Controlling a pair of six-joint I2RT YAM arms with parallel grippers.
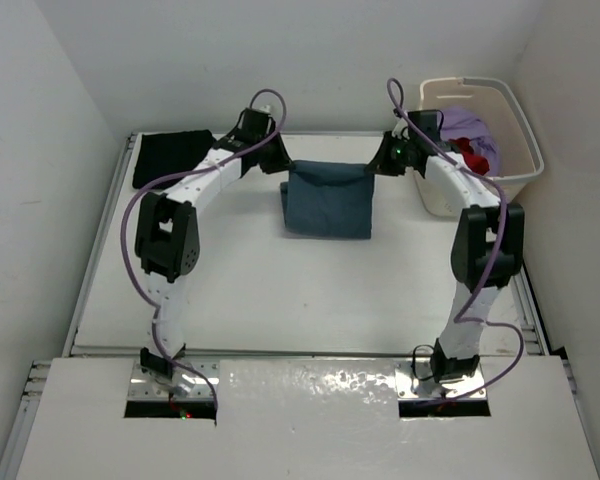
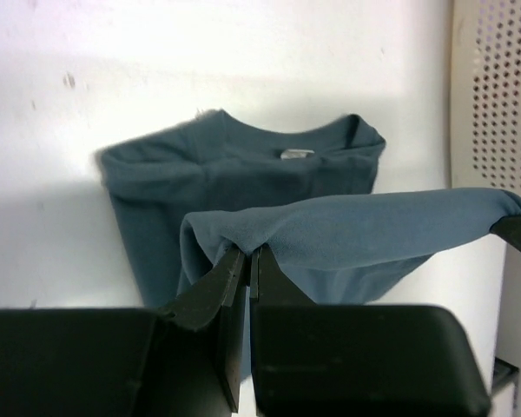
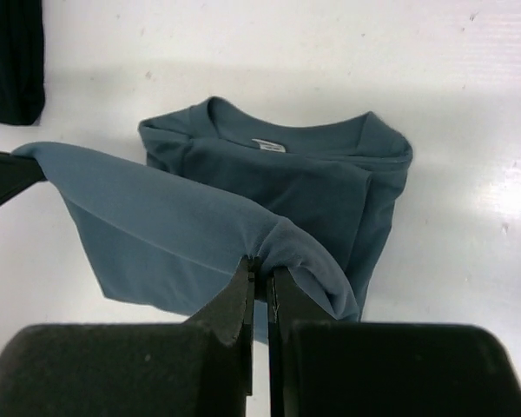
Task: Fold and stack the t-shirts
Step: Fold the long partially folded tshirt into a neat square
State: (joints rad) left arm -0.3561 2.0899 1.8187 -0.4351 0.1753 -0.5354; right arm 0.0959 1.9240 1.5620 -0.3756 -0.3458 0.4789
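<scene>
A teal-blue t-shirt (image 1: 328,205) lies partly folded at the far middle of the table, collar toward the far side. My left gripper (image 1: 283,165) and right gripper (image 1: 376,163) each pinch one end of its raised far edge, stretched taut between them above the rest of the cloth. In the left wrist view the left gripper (image 2: 250,254) is shut on the teal t-shirt (image 2: 347,230). The right wrist view shows the right gripper (image 3: 261,266) shut on the same t-shirt (image 3: 156,217). A folded black t-shirt (image 1: 173,157) lies at the far left. Purple (image 1: 477,128) and red (image 1: 464,149) t-shirts sit in the basket.
A cream plastic laundry basket (image 1: 512,120) stands off the table's far right corner, close to the right arm; its perforated wall (image 2: 495,87) fills the right of the left wrist view. White walls enclose the table on three sides.
</scene>
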